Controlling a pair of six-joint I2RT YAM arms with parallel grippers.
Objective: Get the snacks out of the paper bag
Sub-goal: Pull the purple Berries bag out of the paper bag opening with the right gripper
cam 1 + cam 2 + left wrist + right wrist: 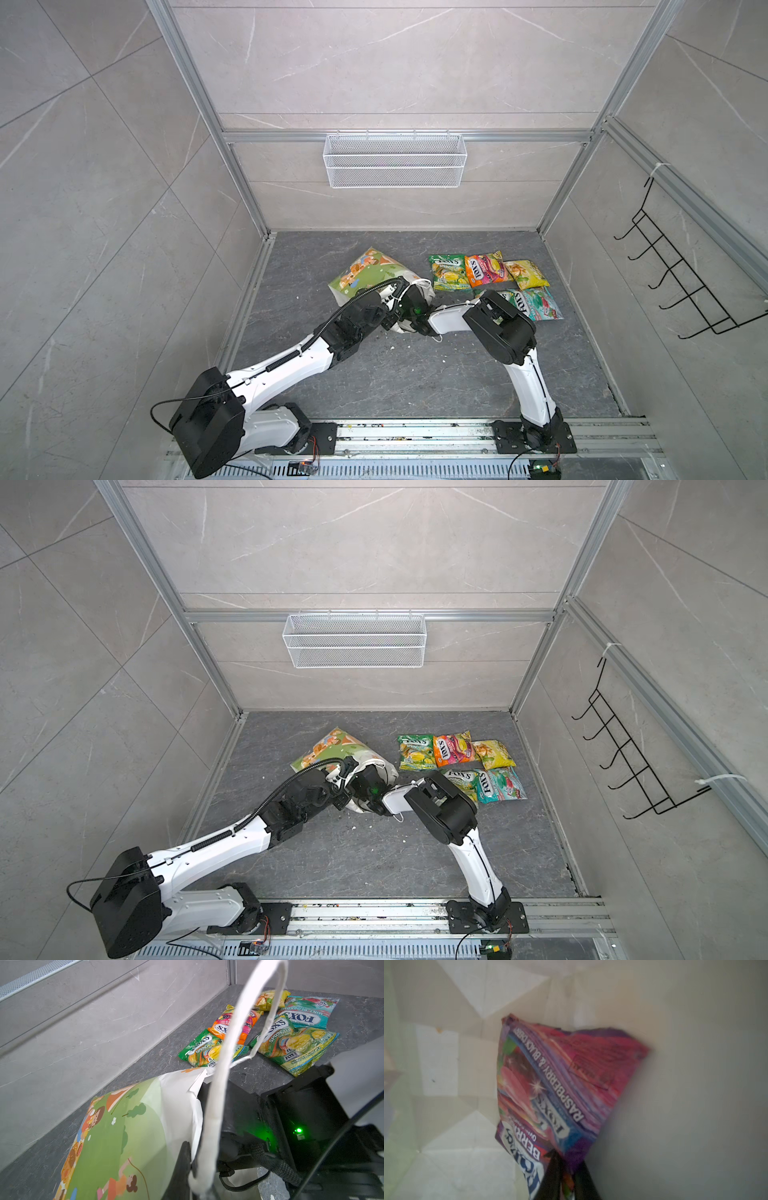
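Nearest the robot, the left gripper [391, 312] is closed at the mouth of the paper bag [365, 270]. It pinches what looks like the white handle [219, 1093] and rim, holding the opening up off the table [374, 374]. The right gripper [569, 1157] reaches in through that mouth from about 4 o'clock. Inside, its jaws are clamped on a corner of the purple pouch [560, 1076], the only snack seen in the bag.

From that gripper the pouch stretches deeper in, its long axis roughly in line with the bag's. The bag lies on its side, mouth at 5 o'clock and closed bottom at 11 o'clock. The way out is probably a straight pull back towards 5 o'clock, with the left arm bracing the mouth.

Farther off, at 3 o'clock of the bag, five snacks lie flat on the table. The green-yellow pouch [463, 781] and teal pouch [540, 305] are in front, with the green pouch [446, 272], orange pouch [482, 270] and yellow pouch [525, 274] behind. The right arm is nearer that spot.
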